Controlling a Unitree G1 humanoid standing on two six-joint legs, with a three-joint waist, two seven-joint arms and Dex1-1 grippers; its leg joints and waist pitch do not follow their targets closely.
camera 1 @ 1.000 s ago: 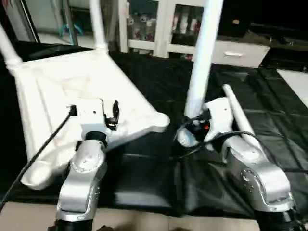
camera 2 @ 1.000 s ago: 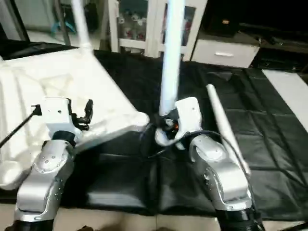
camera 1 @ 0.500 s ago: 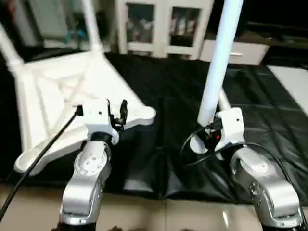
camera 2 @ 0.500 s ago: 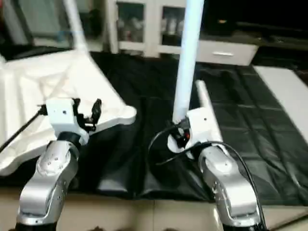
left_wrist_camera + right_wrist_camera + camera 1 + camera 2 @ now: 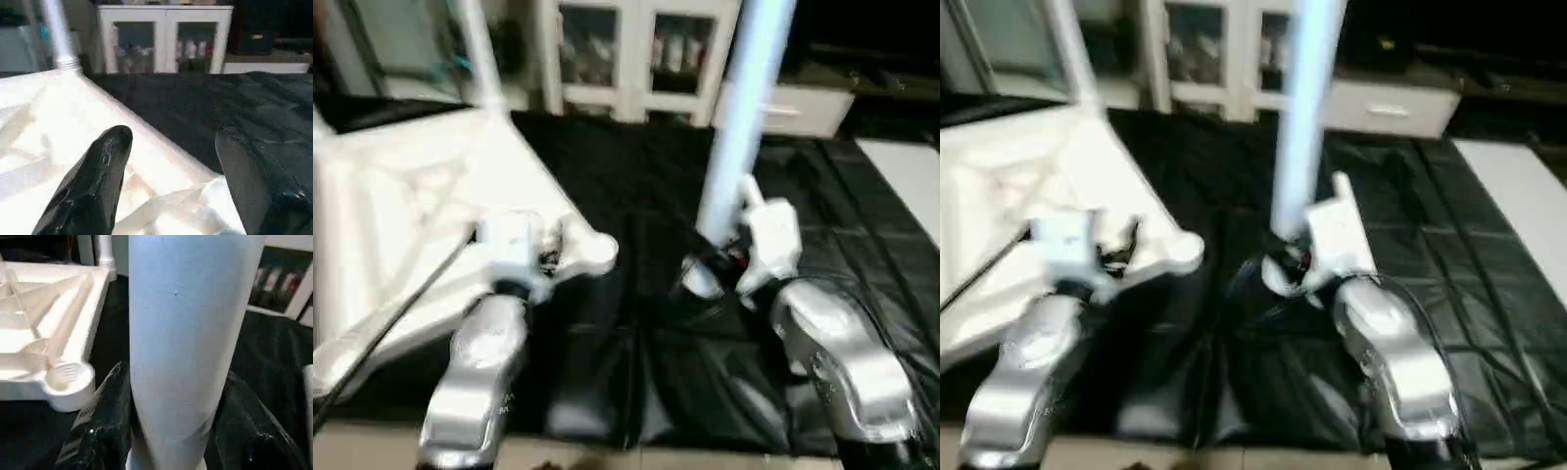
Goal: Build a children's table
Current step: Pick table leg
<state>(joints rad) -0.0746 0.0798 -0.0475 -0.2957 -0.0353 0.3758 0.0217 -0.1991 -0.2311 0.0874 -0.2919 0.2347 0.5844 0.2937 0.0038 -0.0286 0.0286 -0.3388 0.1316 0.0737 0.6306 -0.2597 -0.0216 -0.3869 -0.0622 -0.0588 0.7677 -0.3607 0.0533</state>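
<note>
Black-covered bench [image 5: 862,225]: upturned white tabletop [image 5: 411,215] at 9 o'clock, loose white leg [image 5: 1340,186] lying near centre.

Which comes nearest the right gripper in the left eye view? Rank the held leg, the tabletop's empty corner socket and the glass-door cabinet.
1. Leg: upright, clamped in the right gripper.
2. Empty corner socket: to its left, on the tabletop.
3. Glass-door cabinet: at the back, beyond the black cover.

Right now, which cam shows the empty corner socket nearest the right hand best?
The right wrist view: the corner socket sits close, its round opening visible beside the leg held in the right hand. The eye views show it as a rounded corner of the tabletop; the left wrist view shows that corner's edge between the left hand's fingers.
</note>
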